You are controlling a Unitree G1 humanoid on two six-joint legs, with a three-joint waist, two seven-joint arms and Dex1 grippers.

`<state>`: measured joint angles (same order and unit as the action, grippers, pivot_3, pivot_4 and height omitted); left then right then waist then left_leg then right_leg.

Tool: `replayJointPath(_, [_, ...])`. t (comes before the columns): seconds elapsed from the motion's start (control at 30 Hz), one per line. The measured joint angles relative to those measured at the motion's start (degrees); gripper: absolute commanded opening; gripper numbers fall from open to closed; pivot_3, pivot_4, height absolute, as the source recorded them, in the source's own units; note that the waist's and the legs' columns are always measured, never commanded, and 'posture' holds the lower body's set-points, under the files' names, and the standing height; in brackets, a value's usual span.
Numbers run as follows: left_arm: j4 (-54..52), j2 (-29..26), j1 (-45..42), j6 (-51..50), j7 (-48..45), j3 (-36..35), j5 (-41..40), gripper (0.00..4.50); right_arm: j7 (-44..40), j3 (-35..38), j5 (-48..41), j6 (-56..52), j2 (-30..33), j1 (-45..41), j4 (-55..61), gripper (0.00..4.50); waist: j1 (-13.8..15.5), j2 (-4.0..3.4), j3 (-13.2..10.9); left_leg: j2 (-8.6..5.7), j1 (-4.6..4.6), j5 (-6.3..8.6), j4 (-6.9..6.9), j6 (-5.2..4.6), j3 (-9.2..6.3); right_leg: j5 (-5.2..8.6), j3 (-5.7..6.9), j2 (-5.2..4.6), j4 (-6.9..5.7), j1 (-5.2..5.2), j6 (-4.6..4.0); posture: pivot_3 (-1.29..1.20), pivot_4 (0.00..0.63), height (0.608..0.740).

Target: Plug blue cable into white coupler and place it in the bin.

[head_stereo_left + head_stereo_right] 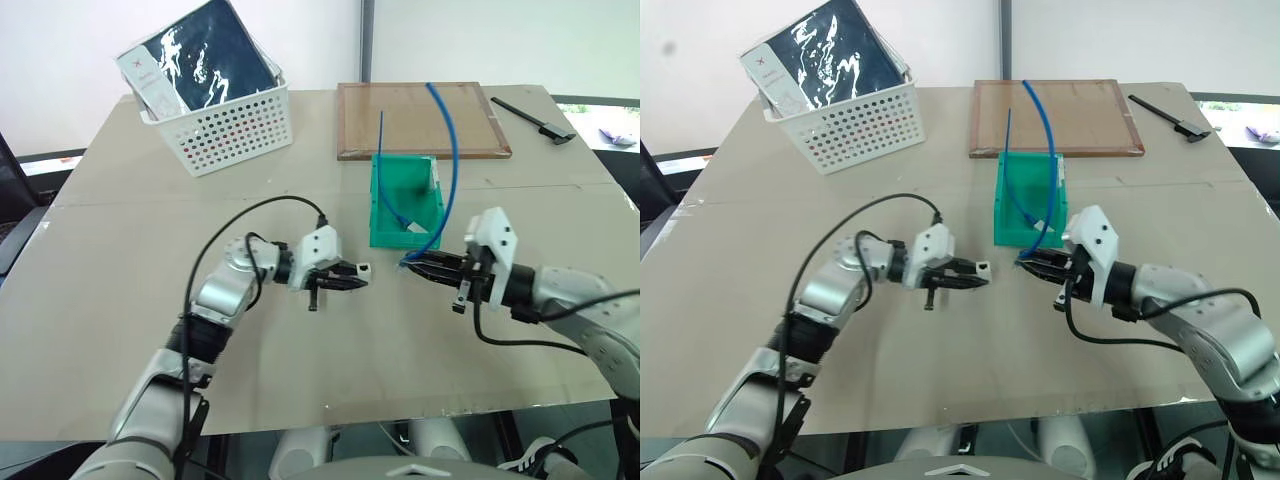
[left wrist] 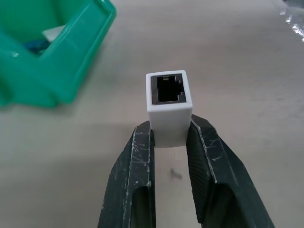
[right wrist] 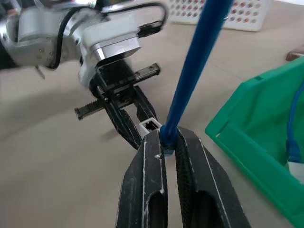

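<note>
Fingers of left gripper, mid-frame, pinched tight on white coupler, dark socket facing out toward the other hand. Right gripper, just right of centre, squeezed shut on blue cable close to its end; rest of the cord arcing up and back toward the top of the frame. Small gap between plug end and socket, not yet joined.

Could go wrong: plug tip missing the hole and bumping the white rim, if the two hands are not lined up straight. Could push the coupler crooked between the fingers, or bend the cord near the plug. Long loose cord could also snag on the bin wall, right behind both hands, with more blue cord already inside it.

Plenty of bare table at lower centre and left. White basket at upper left, wooden board at upper middle, both well apart. Table edge near along the bottom.
</note>
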<state>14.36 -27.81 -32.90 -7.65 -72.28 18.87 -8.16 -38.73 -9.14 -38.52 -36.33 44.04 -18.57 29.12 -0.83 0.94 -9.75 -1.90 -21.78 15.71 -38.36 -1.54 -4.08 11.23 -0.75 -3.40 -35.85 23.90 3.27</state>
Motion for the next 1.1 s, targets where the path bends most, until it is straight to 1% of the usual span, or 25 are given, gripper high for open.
replayJointPath(0.07, [2.7, 0.7, -0.8, 2.6, -0.2, 1.7, 1.7, 0.37, -3.7, -3.2, 3.5, 1.7, -0.2, -3.6, -3.3, 0.00, 0.0, 0.00, 0.0, 0.00, -0.01, 0.00, 0.00, 0.00, -0.01, 0.00, -0.01, 0.00, 0.00, 0.02, -0.01, 0.00, 0.150, 0.740])
replayJointPath(0.2, [7.1, 1.5, -3.1, 7.3, -0.2, 2.1, 3.7, 0.37, -8.9, -7.7, 9.2, 4.1, -2.9, -10.1, -9.1, 0.00, 0.1, 0.01, 0.0, 0.00, -0.05, 0.00, 0.00, 0.00, -0.07, 0.00, 0.02, -0.01, 0.01, 0.03, -0.01, 0.00, 0.150, 0.740])
replayJointPath(0.37, [8.9, 2.2, -3.3, 11.1, -0.1, 2.1, 4.7, 0.37, -13.9, -10.9, 13.8, 5.8, -5.2, -12.1, -14.6, 0.00, 0.3, 0.01, 0.0, -0.10, -0.09, 0.00, -0.02, 0.00, -0.10, -0.01, 0.03, -0.14, 0.01, 0.03, 0.00, 0.00, 0.150, 0.740])
replayJointPath(0.63, [8.7, 2.4, -2.7, 12.0, 0.1, 1.9, 5.1, 0.37, -18.3, -11.9, 18.2, 6.6, -6.4, -13.2, -16.7, 0.00, 0.3, 0.01, 0.0, -0.11, -0.07, 0.00, -0.02, 0.00, -0.18, -0.01, 0.10, -0.15, -0.01, 0.02, 0.00, 0.00, 0.150, 0.740])
replayJointPath(0.93, [8.6, 2.4, -2.6, 12.1, 0.1, 1.8, 5.2, 0.37, -20.5, -12.3, 20.5, 7.4, -8.2, -14.2, -18.4, 0.00, 0.3, 0.01, 0.0, -0.13, -0.07, 0.00, -0.02, 0.01, -0.18, -0.01, 0.10, -0.16, -0.01, 0.02, 0.00, 0.00, 0.150, 0.740])
replayJointPath(1.1, [8.6, 2.4, -2.7, 12.2, 0.1, 1.8, 5.7, 0.37, -22.1, -12.7, 22.7, 10.0, -9.5, -15.7, -21.7, 0.00, 0.2, 0.00, 0.0, -0.13, -0.04, 0.00, -0.02, 0.01, -0.18, -0.01, 0.10, -0.15, -0.02, 0.00, 0.01, 0.00, 0.150, 0.740])
